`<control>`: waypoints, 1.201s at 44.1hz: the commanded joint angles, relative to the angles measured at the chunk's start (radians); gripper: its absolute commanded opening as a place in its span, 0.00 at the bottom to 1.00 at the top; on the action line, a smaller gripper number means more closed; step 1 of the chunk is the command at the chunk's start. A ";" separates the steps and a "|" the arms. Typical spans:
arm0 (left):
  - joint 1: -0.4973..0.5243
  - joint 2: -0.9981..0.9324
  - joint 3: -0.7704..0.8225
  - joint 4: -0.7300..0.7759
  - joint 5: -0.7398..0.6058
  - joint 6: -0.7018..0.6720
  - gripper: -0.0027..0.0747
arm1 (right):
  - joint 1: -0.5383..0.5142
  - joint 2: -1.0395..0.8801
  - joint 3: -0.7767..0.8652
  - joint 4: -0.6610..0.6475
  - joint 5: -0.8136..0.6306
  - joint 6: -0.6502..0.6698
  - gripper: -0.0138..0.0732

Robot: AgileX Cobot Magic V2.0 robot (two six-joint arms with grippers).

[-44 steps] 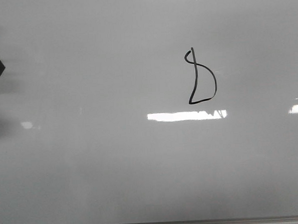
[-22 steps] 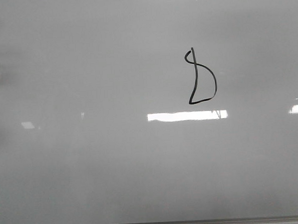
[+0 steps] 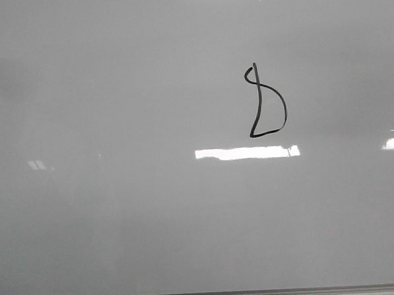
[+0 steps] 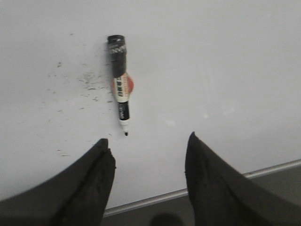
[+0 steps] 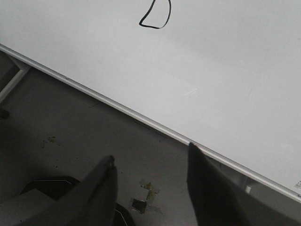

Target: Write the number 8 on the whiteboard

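Black marker point(image 4: 120, 84) whole in left wrist view

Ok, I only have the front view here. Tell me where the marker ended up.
Observer: The marker lies flat on the whiteboard, uncapped, nothing touching it. The left wrist view shows it whole.
Operator: Give me the left gripper's state.
Observer: The left gripper is open and empty, fingers apart, with the marker's tip just beyond them.
Operator: Now the right one.
Observer: The right gripper is also open and empty. It hangs off the board, over the grey floor past the metal edge strip.
Operator: Say whether that camera catches the figure.
Observer: Only the bottom of the number 8: its closed lower loop shows, and the rest is cut off.
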 commanded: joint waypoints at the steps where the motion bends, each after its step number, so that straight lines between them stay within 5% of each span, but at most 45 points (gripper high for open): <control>1: -0.040 -0.086 0.008 -0.040 -0.031 0.009 0.48 | -0.006 -0.030 0.001 -0.008 -0.061 0.001 0.59; 23: -0.105 -0.198 0.092 -0.040 -0.041 0.009 0.46 | -0.006 -0.046 0.027 -0.008 -0.067 0.001 0.58; 41: -0.105 -0.198 0.092 -0.040 -0.059 0.009 0.02 | -0.006 -0.046 0.027 -0.008 -0.066 0.001 0.08; 53: -0.105 -0.198 0.092 -0.040 -0.064 0.009 0.01 | -0.006 -0.046 0.027 -0.008 -0.070 0.001 0.02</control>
